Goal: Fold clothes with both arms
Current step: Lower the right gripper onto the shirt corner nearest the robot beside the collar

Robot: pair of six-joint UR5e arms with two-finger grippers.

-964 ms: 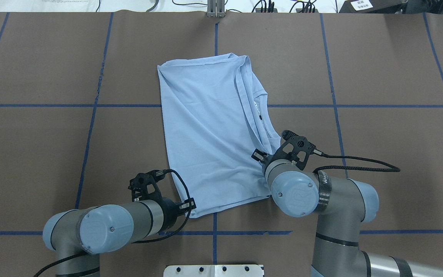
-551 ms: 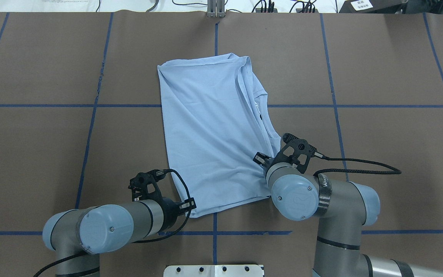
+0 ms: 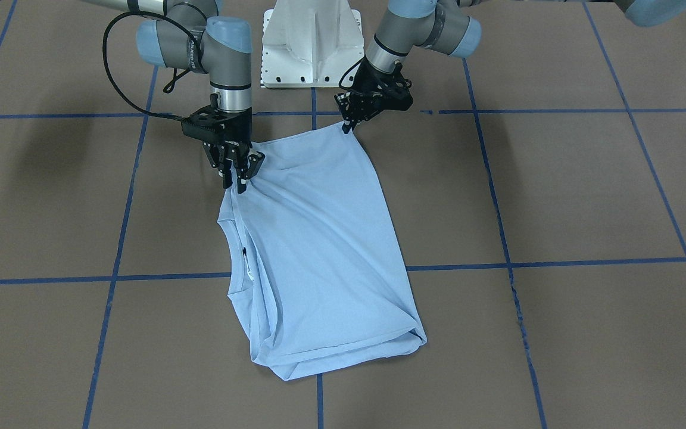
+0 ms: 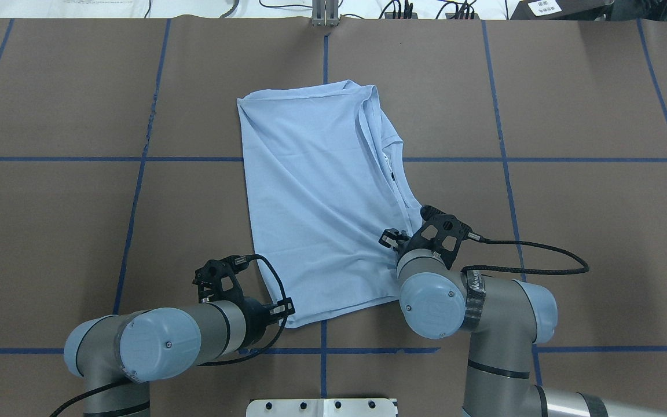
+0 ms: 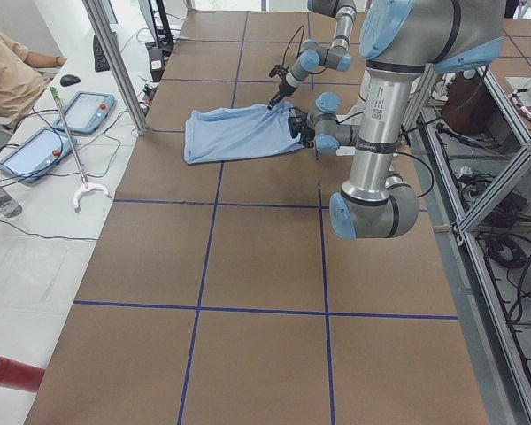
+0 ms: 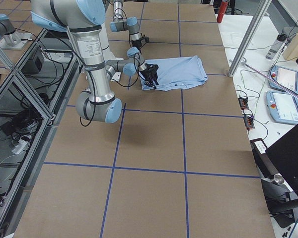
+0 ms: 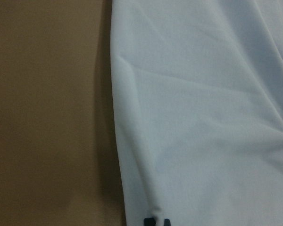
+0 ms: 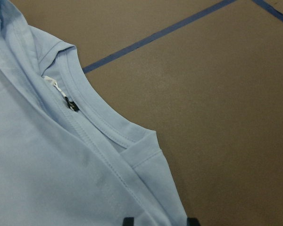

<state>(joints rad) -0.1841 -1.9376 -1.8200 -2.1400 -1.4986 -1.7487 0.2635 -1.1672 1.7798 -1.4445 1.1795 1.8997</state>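
Note:
The light blue T-shirt (image 4: 316, 191) lies folded lengthwise on the brown table, collar and label (image 4: 390, 168) at its right edge. The palm-tree print is hidden. In the front-facing view my left gripper (image 3: 348, 126) is shut on the shirt's near corner (image 3: 343, 128). Its fingertips also show pinched on the fabric edge in the left wrist view (image 7: 156, 221). My right gripper (image 3: 237, 183) is opening at the shoulder edge beside the collar (image 3: 245, 256), and creases run out from it. The right wrist view shows the label (image 8: 61, 89) by the collar, and only fabric between the gripper's (image 8: 160, 220) fingertips.
The white pedestal base (image 3: 313, 42) stands just behind both grippers. Blue tape lines (image 4: 136, 159) cross the table. A metal post (image 4: 325, 11) stands at the far edge. An operator (image 5: 9, 62) and tablets (image 5: 84, 111) are beyond the far side.
My right arm has shifted slightly down, and its gripper is opening at the shoulder edge. The left arm and most of the shirt have not moved.

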